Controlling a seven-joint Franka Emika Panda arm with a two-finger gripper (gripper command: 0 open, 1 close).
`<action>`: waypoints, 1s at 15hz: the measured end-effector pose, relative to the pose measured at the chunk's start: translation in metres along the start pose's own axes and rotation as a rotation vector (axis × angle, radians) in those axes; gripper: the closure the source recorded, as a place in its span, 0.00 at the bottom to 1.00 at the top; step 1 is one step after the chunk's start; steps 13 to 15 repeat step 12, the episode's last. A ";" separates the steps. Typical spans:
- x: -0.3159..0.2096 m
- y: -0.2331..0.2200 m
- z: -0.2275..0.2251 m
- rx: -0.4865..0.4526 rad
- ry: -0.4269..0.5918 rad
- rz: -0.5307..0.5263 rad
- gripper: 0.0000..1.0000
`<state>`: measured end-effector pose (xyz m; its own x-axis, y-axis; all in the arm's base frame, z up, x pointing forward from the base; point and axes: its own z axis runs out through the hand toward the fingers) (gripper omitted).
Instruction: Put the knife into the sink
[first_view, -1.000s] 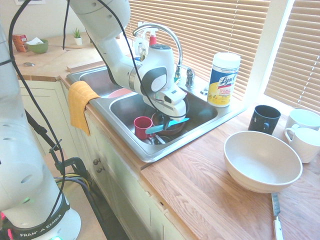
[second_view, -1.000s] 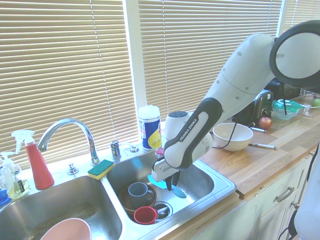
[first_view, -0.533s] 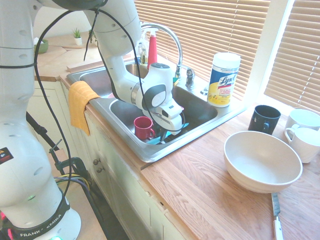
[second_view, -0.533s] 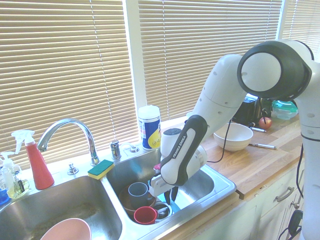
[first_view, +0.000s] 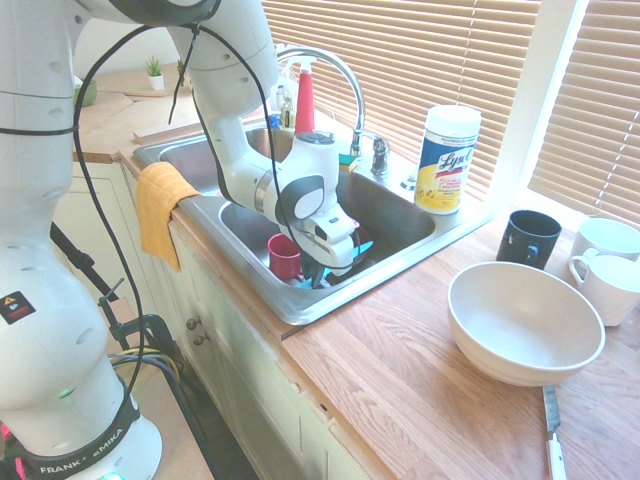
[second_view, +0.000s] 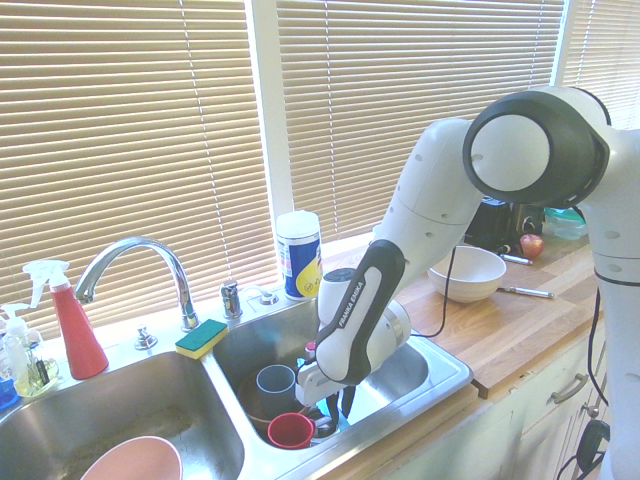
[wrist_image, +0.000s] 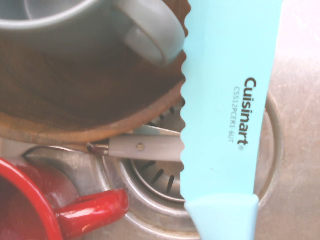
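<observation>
The jaws of the gripper (second_view: 341, 405) are pinched on the turquoise knife (wrist_image: 225, 100), down inside the basin of the sink (second_view: 452, 374) nearer the cream bowl (first_view: 525, 325). In the wrist view the serrated blade passes over part of the drain (wrist_image: 167, 182) and across the end of a white handle (wrist_image: 145, 148). Beside the blade are a wooden bowl (wrist_image: 100, 95), a gray-blue mug (second_view: 275, 382) in it, and a red mug (second_view: 290, 430) near the basin's front edge. A sponge (second_view: 201, 339) sits by the faucet (second_view: 180, 275). A wipes tub (first_view: 447, 165) stands at the sink's back corner. On the counter (first_view: 400, 370), the cream bowl has a dark mug (first_view: 528, 240) and white mugs (first_view: 608, 285) behind it, and a white-handled knife (first_view: 554, 435) toward the front.
</observation>
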<state>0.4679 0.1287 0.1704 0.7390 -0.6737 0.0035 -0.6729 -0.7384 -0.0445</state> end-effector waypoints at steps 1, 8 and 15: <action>0.000 0.000 0.000 -0.001 0.000 -0.001 0.00; -0.003 -0.002 -0.002 0.001 0.007 -0.013 0.00; 0.004 -0.013 -0.060 0.048 0.060 -0.034 0.00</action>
